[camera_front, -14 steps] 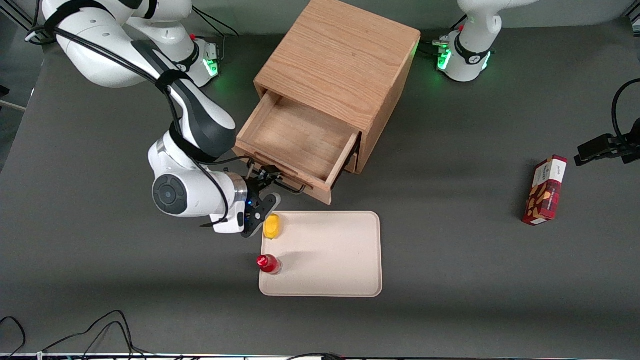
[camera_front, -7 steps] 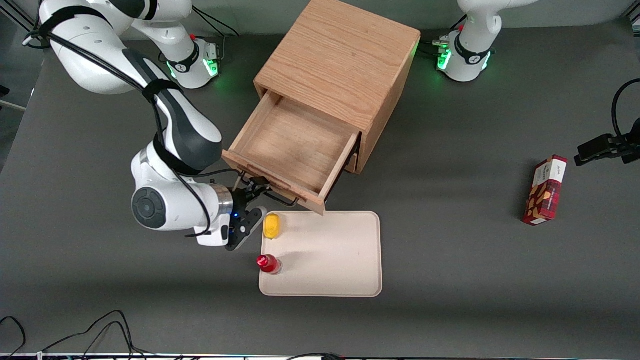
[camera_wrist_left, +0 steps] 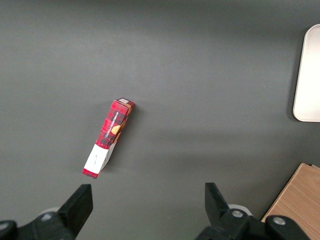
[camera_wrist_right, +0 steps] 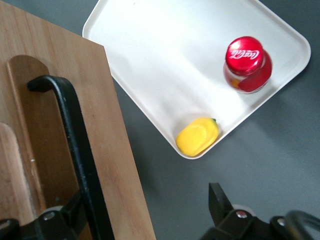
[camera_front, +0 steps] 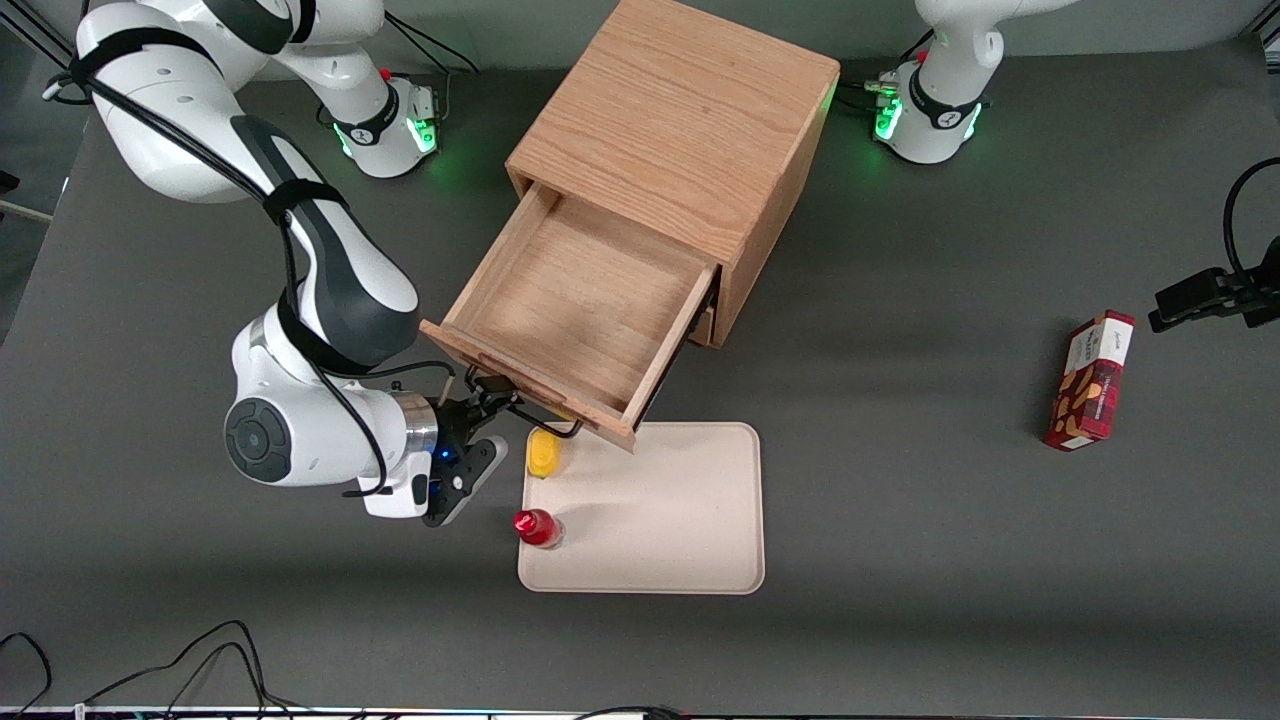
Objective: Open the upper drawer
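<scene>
The upper drawer [camera_front: 575,300] of the light oak cabinet [camera_front: 680,120] stands pulled far out, its bare wooden tray showing. Its front edge overhangs the corner of the white tray [camera_front: 680,520]. My right gripper [camera_front: 485,400] is at the drawer front, open. In the right wrist view one finger [camera_wrist_right: 75,215] rests against the black wire handle [camera_wrist_right: 75,140], and the other finger [camera_wrist_right: 217,200] hangs over the table past the front panel's edge [camera_wrist_right: 120,165]. A sliver of the bottom drawer [camera_front: 707,322] shows below, still pushed in.
On the white tray [camera_wrist_right: 165,65] lie a yellow item [camera_front: 543,455] and a red-capped bottle [camera_front: 537,527], both close to the gripper. A red carton [camera_front: 1090,380] lies toward the parked arm's end of the table. Cables trail along the table's front edge.
The drawer has slid farther out toward the front camera, drawn along with my gripper at its handle. Its front corner now reaches over the tray.
</scene>
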Available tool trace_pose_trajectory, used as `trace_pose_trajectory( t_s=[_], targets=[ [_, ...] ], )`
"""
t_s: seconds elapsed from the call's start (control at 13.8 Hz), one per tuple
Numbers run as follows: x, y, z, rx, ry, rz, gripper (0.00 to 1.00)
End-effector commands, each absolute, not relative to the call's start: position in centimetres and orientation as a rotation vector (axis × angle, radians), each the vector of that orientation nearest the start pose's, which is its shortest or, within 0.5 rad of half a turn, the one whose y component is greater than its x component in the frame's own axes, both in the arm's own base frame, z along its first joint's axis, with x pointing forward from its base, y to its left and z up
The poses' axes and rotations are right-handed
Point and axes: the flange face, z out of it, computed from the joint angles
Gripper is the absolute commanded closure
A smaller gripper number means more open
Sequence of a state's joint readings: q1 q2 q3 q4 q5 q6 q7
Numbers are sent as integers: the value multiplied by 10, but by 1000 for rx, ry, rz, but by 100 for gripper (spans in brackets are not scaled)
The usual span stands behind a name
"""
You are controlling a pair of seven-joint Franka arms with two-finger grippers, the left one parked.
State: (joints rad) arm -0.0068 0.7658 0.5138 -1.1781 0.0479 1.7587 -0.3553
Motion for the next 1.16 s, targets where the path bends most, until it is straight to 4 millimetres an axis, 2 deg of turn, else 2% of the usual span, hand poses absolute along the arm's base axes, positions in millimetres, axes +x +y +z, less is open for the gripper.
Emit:
trace_pose_trajectory(
  t_s=[0.0,0.15,0.29,0.36,0.65,0.8,1.02,1.09],
  targets=[
    [708,245,372,-2572,-1000,103,0],
    [706,245,378,-2570,-1006,122,0],
    [700,246,394,-2569,-1024,133,0],
    [697,246,409,-2574,-1035,123,0],
    [678,239,483,-2610,-1063,69,0],
    [660,237,535,-2646,-1064,4,0],
    [625,212,599,-2809,-804,78,0],
    [612,191,618,-2895,-645,114,0]
  ],
)
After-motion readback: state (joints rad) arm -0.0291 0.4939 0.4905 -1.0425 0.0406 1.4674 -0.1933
